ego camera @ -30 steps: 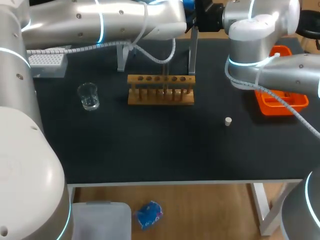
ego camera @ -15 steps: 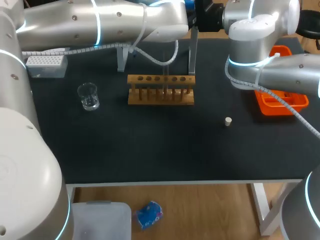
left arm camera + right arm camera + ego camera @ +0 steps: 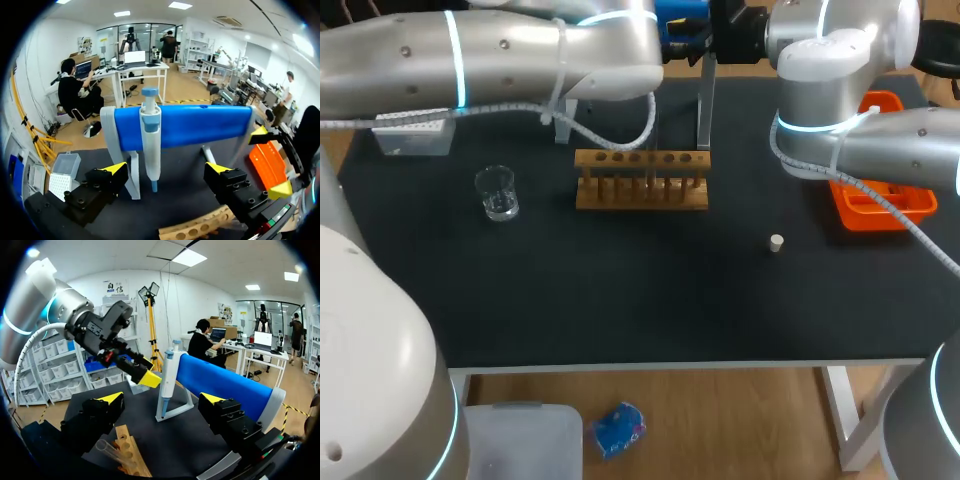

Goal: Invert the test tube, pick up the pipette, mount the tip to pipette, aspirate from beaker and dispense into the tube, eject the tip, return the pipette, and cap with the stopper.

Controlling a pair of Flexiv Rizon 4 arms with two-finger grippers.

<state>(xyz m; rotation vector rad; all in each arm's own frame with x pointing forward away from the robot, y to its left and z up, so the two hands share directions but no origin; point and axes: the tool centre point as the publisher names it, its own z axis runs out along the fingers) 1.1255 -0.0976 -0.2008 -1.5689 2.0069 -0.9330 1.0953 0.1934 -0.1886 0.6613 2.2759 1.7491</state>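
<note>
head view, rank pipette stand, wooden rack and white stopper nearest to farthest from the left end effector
1. pipette stand, back of the table, right by it
2. wooden rack, mid table
3. white stopper, front right of the rack

This is a laboratory, with a bench set up for robots to handle liquids. A black table (image 3: 620, 300) carries chemistry gear. A wooden test tube rack (image 3: 641, 180) stands mid-table toward the far edge, and a glass beaker (image 3: 497, 192) sits nearer the left edge. A box of pipette tips (image 3: 415, 132) is by the far left corner. A pipette (image 3: 150, 145) hangs on a blue stand (image 3: 200, 125) at the far edge. A small stopper (image 3: 776, 242) lies right of the middle, and an orange bin (image 3: 880, 205) sits at the right edge. A left arm (image 3: 500, 55) and a right arm (image 3: 840, 110) hang over the far edge.
</note>
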